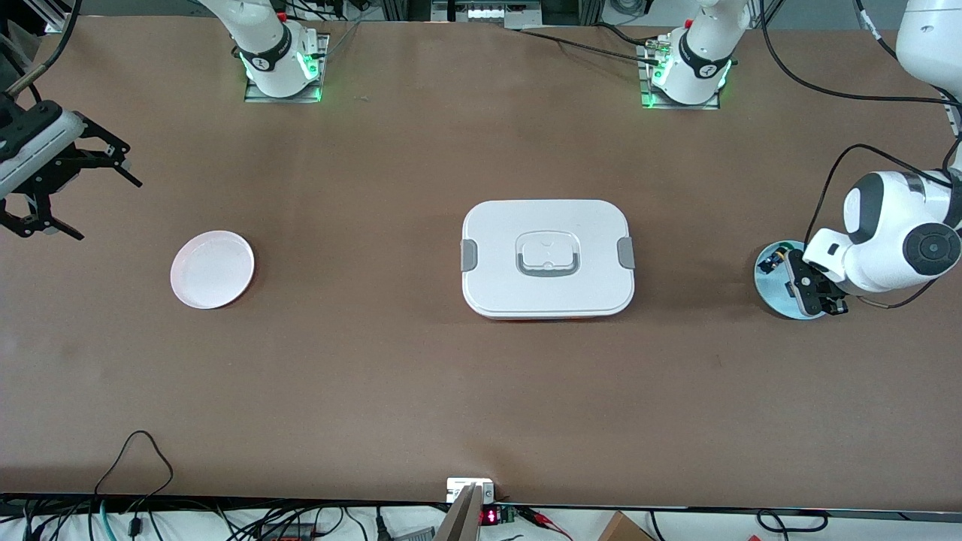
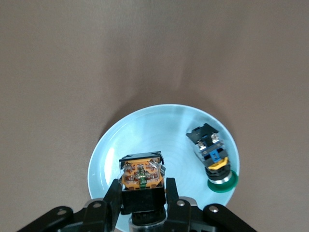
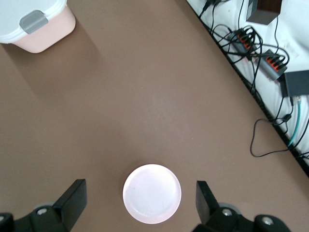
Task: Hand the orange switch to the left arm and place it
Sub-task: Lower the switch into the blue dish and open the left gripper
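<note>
1. Gripping the orange switch (image 2: 141, 175) between its two black fingers (image 2: 114, 195), our left hand (image 2: 143, 203) sits low over the blue plate (image 2: 159, 125); the switch's orange face with its metal contacts shows in the left wrist view.
2. We cannot tell from the pictures whether the orange switch rests on the blue plate or is just clear of it.
3. We take the box (image 1: 547, 258) as our landmark: it lies flat in the middle of the desk (image 1: 451, 398), white lid on, a grey clip at each short end and a grey-outlined recessed handle in the lid.
4. From the box, the blue plate (image 1: 774, 289) lies well apart toward the left arm's end of the desk, with the left hand (image 1: 815, 297) over it.
5. On that same plate, beside the orange switch and apart from it, we see a second switch (image 2: 212, 157), black with blue and yellow parts and a green cap at the plate's rim.
6. From the box, the pink plate (image 1: 213, 269) lies well apart toward the right arm's end of the desk, with nothing on it.
7. Our right hand (image 3: 140, 205) waits in the air with its fingers (image 3: 72, 195) spread wide and nothing between them; the right wrist view looks down on the pink plate (image 3: 152, 193), with a corner of the box (image 3: 34, 24) in view.
8. In the front view the right hand (image 1: 71, 195) shows at the desk's edge, farther out from the box than the pink plate.
</note>
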Controlling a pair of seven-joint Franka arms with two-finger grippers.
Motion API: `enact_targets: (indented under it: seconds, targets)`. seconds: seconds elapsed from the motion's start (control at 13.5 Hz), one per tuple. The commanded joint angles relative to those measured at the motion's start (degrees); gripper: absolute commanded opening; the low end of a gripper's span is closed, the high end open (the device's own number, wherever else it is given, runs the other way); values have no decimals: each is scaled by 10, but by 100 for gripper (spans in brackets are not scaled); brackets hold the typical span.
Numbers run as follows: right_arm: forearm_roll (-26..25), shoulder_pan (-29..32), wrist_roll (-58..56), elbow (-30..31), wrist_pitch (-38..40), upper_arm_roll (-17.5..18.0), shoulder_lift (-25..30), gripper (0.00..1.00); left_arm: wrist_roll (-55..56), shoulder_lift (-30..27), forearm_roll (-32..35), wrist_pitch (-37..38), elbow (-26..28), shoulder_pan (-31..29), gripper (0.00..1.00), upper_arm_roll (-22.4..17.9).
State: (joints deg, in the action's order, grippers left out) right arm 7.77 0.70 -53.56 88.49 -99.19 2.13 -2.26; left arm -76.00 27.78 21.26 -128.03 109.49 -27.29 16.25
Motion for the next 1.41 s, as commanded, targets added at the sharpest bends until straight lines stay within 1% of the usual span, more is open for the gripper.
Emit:
enact_targets:
  seconds: [0.0, 0.15, 0.22, 0.3, 0.37, 0.44, 0.52, 0.59, 0.67, 0.81, 0.96, 1.11, 1.26, 1.33]
  targets:
    - [-16, -2, 111, 35, -5, -7, 20, 100, -18, 25, 12, -20, -13, -14, 24, 7]
    - [-17, -4, 259, 40, 31, -6, 18, 100, -24, 37, 12, -33, -13, -21, 25, 8]
    - [-17, -8, 357, 48, 36, -5, 20, 100, -24, 40, 12, -34, -13, -22, 29, 8]
    - [-17, -12, 451, 48, 38, -4, 20, 100, -24, 40, 12, -34, -14, -22, 31, 8]
    - [-21, -17, 497, 48, 39, -4, 20, 100, -24, 40, 12, -34, -15, -22, 37, 8]
    - [-31, -17, 496, 50, 38, -4, 19, 100, -23, 39, 12, -34, -15, -22, 51, 8]
    - [-35, -17, 486, 55, 40, -4, 19, 100, -25, 37, 12, -33, -15, -22, 100, 8]
    - [-42, -17, 485, 55, 52, -3, 18, 100, -32, 33, 12, -30, -14, -32, 100, 11]
    - [-63, -18, 484, 52, 55, 0, 14, 100, -47, 29, 12, -29, -16, -37, 100, 16]
    - [-81, -20, 484, 52, 44, 2, 11, 100, -51, 14, 7, -21, -19, -37, 100, 24]
    - [-93, -47, 495, 56, 31, 2, 1, 100, -47, -13, 1, 16, -21, -37, 100, 37]
    - [-95, -47, 507, 56, 22, 1, -9, 100, -16, -42, -23, 85, -37, -37, 100, 58]
    - [-95, -47, 507, 54, 23, 1, -9, 100, 35, -50, -36, 197, -89, -34, 100, 62]
    - [-94, -47, 507, 52, 23, 1, -9, 100, 74, -50, -36, 240, -114, -32, 100, 62]
